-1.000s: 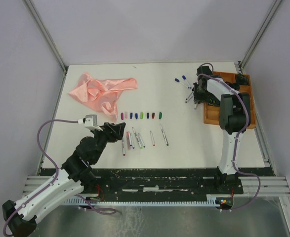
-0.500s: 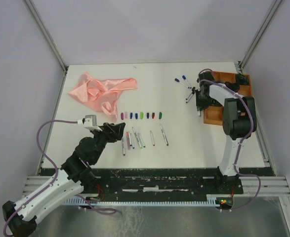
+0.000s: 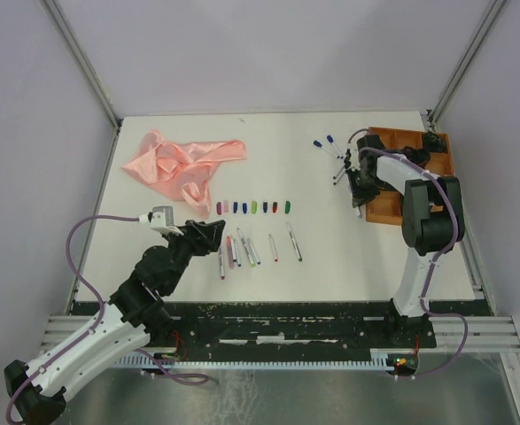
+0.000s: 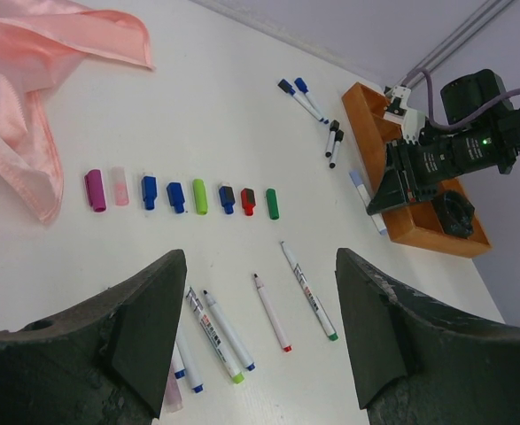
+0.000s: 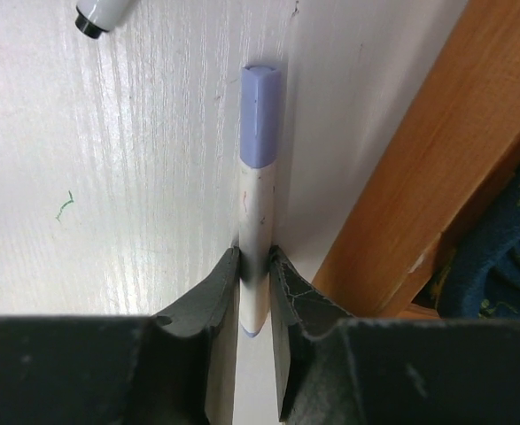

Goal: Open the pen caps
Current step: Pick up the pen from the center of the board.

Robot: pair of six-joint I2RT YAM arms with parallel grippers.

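My right gripper (image 5: 254, 266) is shut on a white pen (image 5: 258, 208) with a lavender cap (image 5: 260, 115), which lies on the table along the left wall of the wooden tray (image 5: 401, 204). From above, this right gripper (image 3: 359, 189) sits at the tray's left edge. A row of loose pen caps (image 4: 199, 196), purple, blue, green and red, lies mid-table. Below them lie several uncapped pens (image 4: 308, 290). My left gripper (image 4: 258, 266) hovers open over those pens, holding nothing.
Capped pens (image 3: 329, 146) lie on the table left of the wooden tray (image 3: 437, 181). A black object (image 4: 454, 212) sits in the tray. A crumpled pink cloth (image 3: 182, 164) covers the far left. A black-capped pen end (image 5: 100, 16) lies beyond the held pen.
The right arm's elbow has swung to the right and its gripper has slid a little nearer along the tray's left edge. The left arm has not moved.
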